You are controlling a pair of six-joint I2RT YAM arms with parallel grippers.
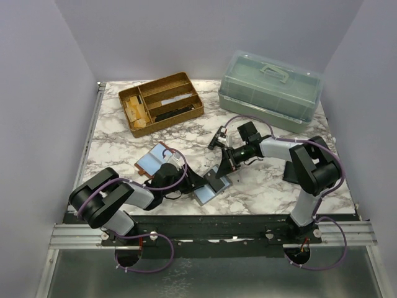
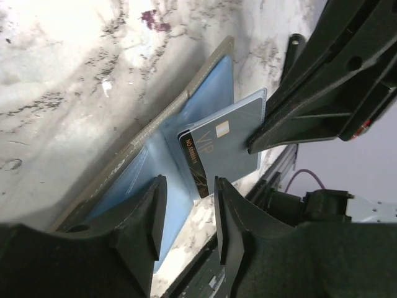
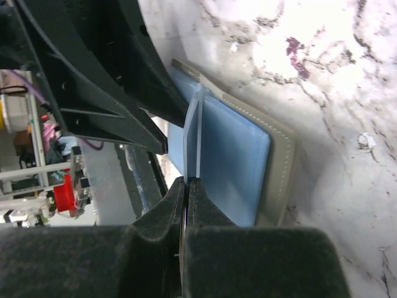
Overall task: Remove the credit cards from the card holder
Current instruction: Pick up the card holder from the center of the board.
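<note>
Blue-grey VIP card point(image 2: 226, 146) juts from the open card holder point(image 2: 211, 93), seemingly atop a darker card point(image 2: 193, 167).

Smooth, faintly glossy marble pattern noted on table point(image 1: 124, 146). Tan stitched leather-like outer, smooth light-blue lining seen on card holder point(image 3: 282, 180). Smooth plastic: credit card point(image 2: 226, 149). Matt black plastic: left gripper fingers point(image 2: 139, 217). Wood-look tray point(image 1: 167, 123). Translucent plastic box point(image 1: 270, 87).

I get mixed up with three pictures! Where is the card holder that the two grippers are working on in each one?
Top external: the card holder lies near the front edge, in the middle, between the arms.
Left wrist: across the centre, opened, blue inside.
Right wrist: centre-right, blue with a beige rim.
Shared landmark: the right gripper, shut on a card from it.
</note>
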